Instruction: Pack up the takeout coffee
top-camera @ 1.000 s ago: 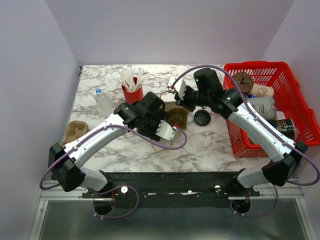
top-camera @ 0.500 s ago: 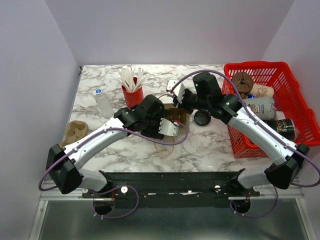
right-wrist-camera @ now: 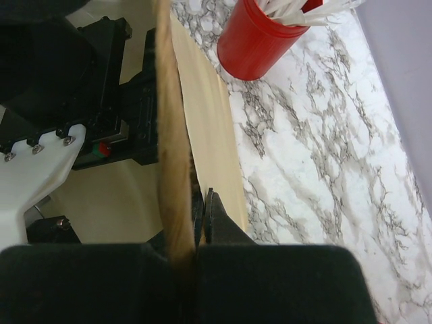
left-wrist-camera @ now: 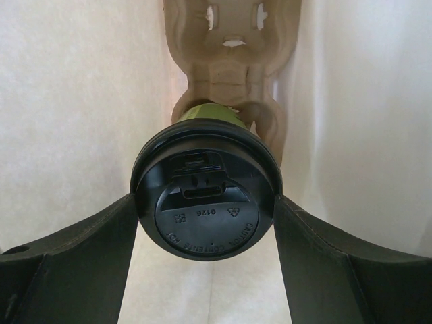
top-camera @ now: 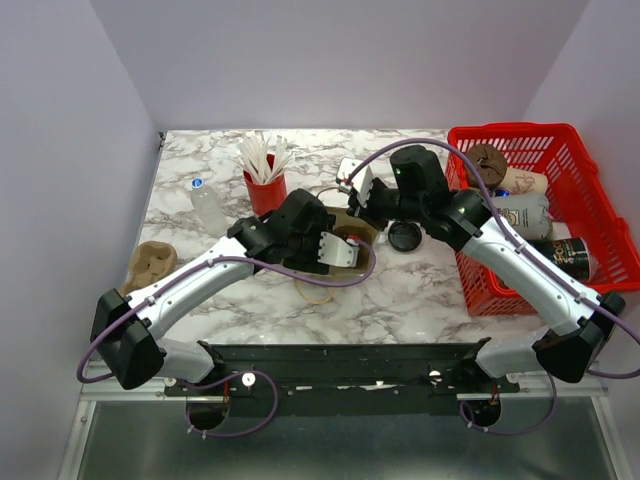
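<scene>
The black lid [left-wrist-camera: 206, 199] hid nearly all of the olive-green cup [left-wrist-camera: 206, 113] gripped in the left claw [left-wrist-camera: 206, 209]; only a green sliver showed beyond it. The pulp carrier [left-wrist-camera: 229, 47] ahead of that claw ran off the top edge. The tan sheet [right-wrist-camera: 169, 135] pinched in the right claw [right-wrist-camera: 185, 223] was too blurred to tell bag from card.

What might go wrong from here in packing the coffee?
The left hand grips the olive-green paper cup only by its round black plastic lid; the lid might pop off.
The cup looks not yet seated in the brown pulp carrier and may snag.
The right hand pinches only the tan paper bag's rim; a slip may close it.
</scene>
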